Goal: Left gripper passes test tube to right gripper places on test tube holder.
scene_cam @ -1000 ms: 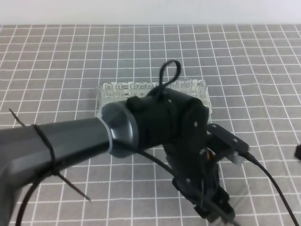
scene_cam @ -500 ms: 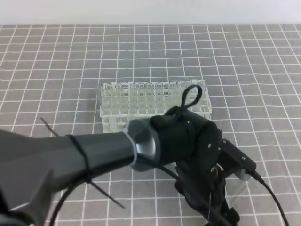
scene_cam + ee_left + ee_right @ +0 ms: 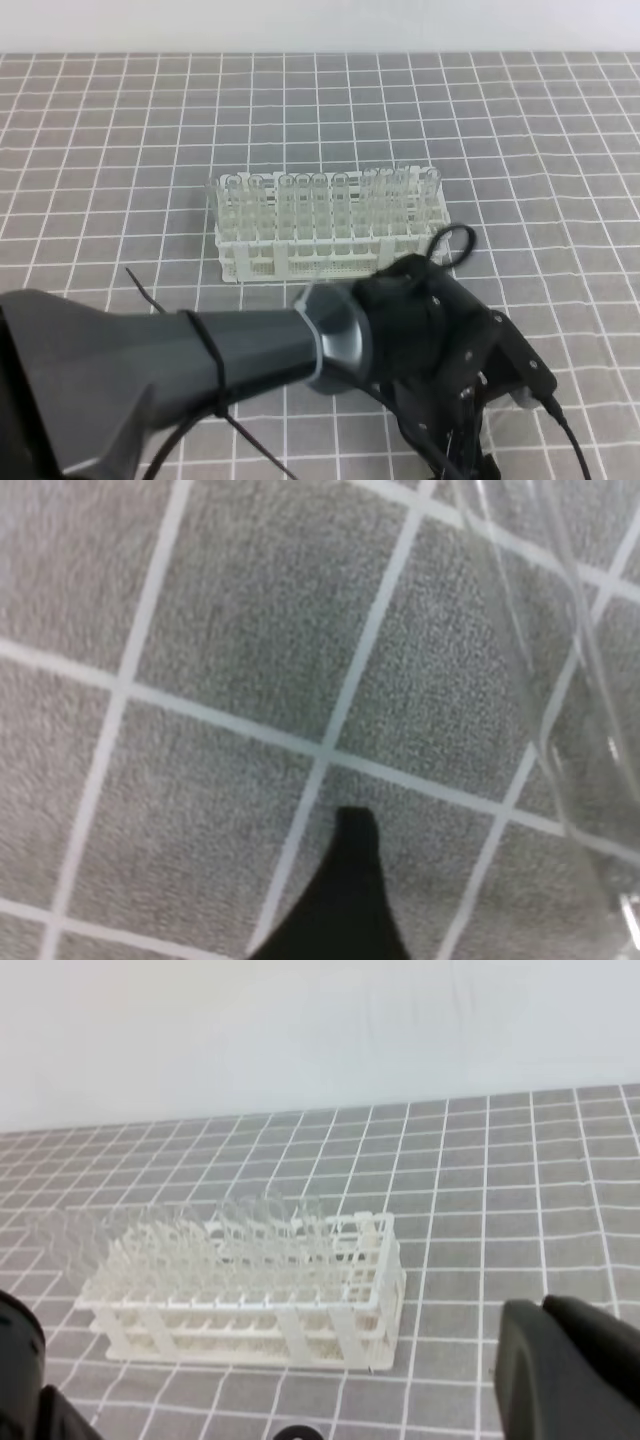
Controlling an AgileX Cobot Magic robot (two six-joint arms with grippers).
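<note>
Near the front edge of the grid mat [image 3: 120, 120], the left gripper [image 3: 455, 462] hangs low over the test tube [image 3: 545, 680], which lies flat on the cloth beside one black finger [image 3: 345, 900]. Whether its claw is spread I cannot tell. Of the right gripper [image 3: 565, 1375] two dark jaws show; its state is unclear too. Judging by this, pickup, handover and placing in the test tube holder [image 3: 330, 262] all remain.
</note>
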